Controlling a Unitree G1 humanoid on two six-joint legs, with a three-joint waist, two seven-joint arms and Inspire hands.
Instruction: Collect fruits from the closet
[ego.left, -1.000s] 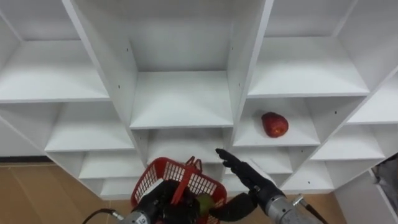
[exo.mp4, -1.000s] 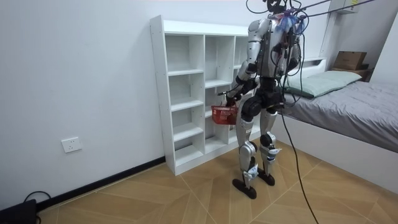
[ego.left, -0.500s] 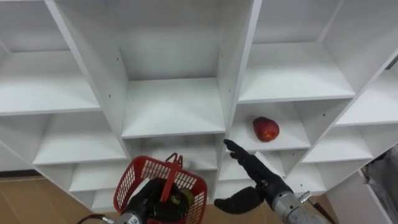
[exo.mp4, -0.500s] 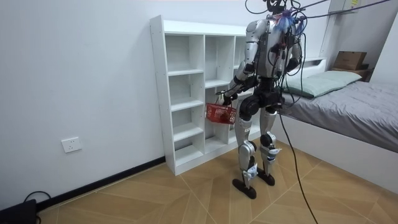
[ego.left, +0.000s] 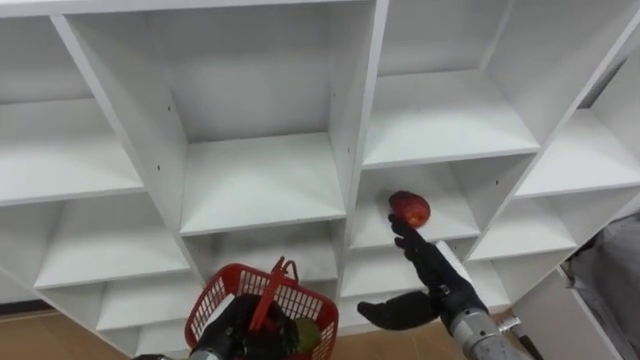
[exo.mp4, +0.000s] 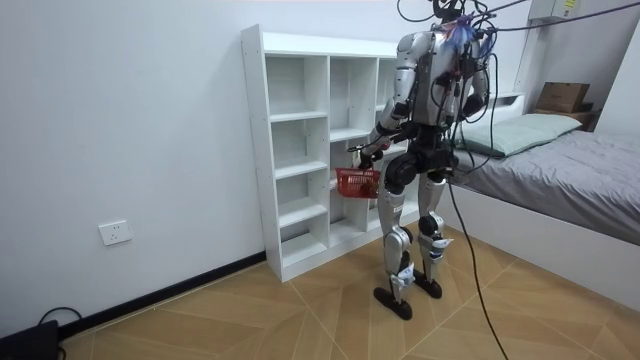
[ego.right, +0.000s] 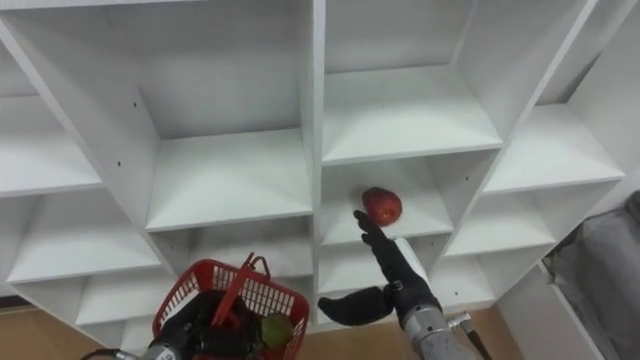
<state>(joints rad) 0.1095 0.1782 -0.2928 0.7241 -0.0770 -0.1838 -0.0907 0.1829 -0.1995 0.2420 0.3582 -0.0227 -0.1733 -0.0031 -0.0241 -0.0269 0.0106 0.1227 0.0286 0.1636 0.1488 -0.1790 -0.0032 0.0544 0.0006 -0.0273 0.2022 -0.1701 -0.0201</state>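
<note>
Reaching further than a second ago, the right hand (ego.left: 438, 285) now shows close under the red apple (ego.left: 409, 209), where earlier it was well short of it, lower and to the left; the head camera has shifted too, so part of that change is its own. The hand is open, its fingers (ego.left: 412, 245) straight and pointing up at the fruit and the thumb spread wide to the left. The fingertips meet the apple's lower edge in both eye views, but whether they touch it cannot be told.

The apple lies alone on a shelf of the white closet (ego.left: 260, 185), in the compartment just right of the middle column, with bare shelves all round it.

Low on the left, the left hand (ego.left: 238, 328) is curled round the handle of the red basket (ego.left: 312, 300) and holds it in front of the lower shelves. A green fruit (ego.left: 305, 335) lies inside the basket, beside the hand.

In the room view the robot stands upright on the wooden floor, close before the closet (exo.mp4: 290, 130), with the basket (exo.mp4: 357, 182) hanging at hip height between it and the shelves. A bed (exo.mp4: 580, 170) is behind it, on the room view's right.
</note>
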